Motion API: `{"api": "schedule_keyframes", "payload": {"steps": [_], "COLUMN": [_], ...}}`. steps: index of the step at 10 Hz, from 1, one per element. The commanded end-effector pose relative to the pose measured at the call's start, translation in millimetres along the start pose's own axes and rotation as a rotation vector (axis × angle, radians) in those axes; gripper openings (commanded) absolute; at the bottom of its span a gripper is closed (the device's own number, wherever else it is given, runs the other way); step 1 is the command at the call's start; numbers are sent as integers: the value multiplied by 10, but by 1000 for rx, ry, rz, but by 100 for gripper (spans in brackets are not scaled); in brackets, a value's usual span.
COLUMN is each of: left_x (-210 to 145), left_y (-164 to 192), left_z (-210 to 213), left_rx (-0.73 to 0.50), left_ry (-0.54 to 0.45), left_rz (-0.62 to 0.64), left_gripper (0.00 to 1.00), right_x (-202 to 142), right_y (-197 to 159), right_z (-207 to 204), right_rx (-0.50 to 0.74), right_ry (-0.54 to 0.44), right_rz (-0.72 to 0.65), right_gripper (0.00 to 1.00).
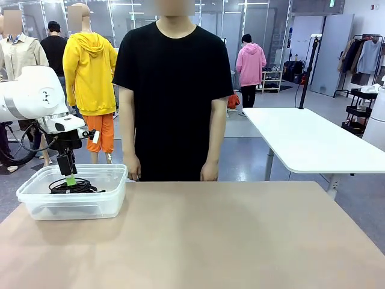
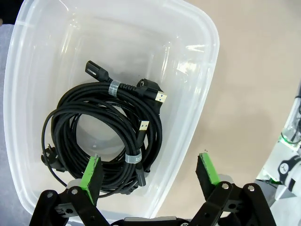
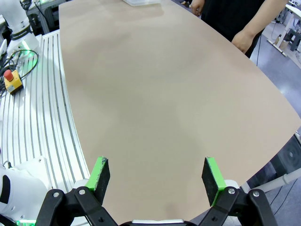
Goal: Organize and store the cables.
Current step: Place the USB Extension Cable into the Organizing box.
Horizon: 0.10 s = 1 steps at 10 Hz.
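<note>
One clear plastic bin [image 1: 72, 201] sits at the far left of the tan table [image 1: 228, 241]. Inside it lie the cables [image 2: 106, 136], black cords wound into overlapping round coils (looks like two bundles, each with one pale wrap band, but exact count is hard to tell where loops overlap). Two gold USB plugs [image 2: 161, 98] show, one near the upper band and one near the coil centre; one black connector end [image 2: 96, 71] points toward the bin's far wall.

Left gripper [image 2: 149, 173] hangs over the bin, jaws spread wide, nothing between them; one green pad is above the coils, the other is over the bin's rim edge. In the front view the left gripper [image 1: 70, 178] is held above the bin, right over the coils.

Right gripper [image 3: 157, 175] hovers above bare tabletop, jaws also spread apart, holding nothing.

One person in a black t-shirt [image 1: 173, 78] stands at the far side, both hands [image 1: 209, 173] down at the table edge, apart from the bin. A red-and-yellow stop button [image 3: 12, 80] sits off the table beside the robot base.
</note>
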<state>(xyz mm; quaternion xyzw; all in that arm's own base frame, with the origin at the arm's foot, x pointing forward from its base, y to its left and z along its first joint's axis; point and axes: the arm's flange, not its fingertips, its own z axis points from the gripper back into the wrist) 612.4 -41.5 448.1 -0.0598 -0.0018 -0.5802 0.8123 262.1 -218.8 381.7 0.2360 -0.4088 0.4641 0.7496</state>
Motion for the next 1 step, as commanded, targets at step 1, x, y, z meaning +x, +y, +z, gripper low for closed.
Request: {"api": "schedule_keyframes", "payload": {"steps": [1], "left_x": [-3], "left_y": [38], "left_z": [29], "left_rx": [-10], "left_ry": [-3], "left_rz": [-18], "left_gripper": [100], "right_x": [3], "right_y": [-19], "right_z": [14], "right_rx": [-3], "right_ry": [-16], "right_rz": [10], "right_gripper": [100]}}
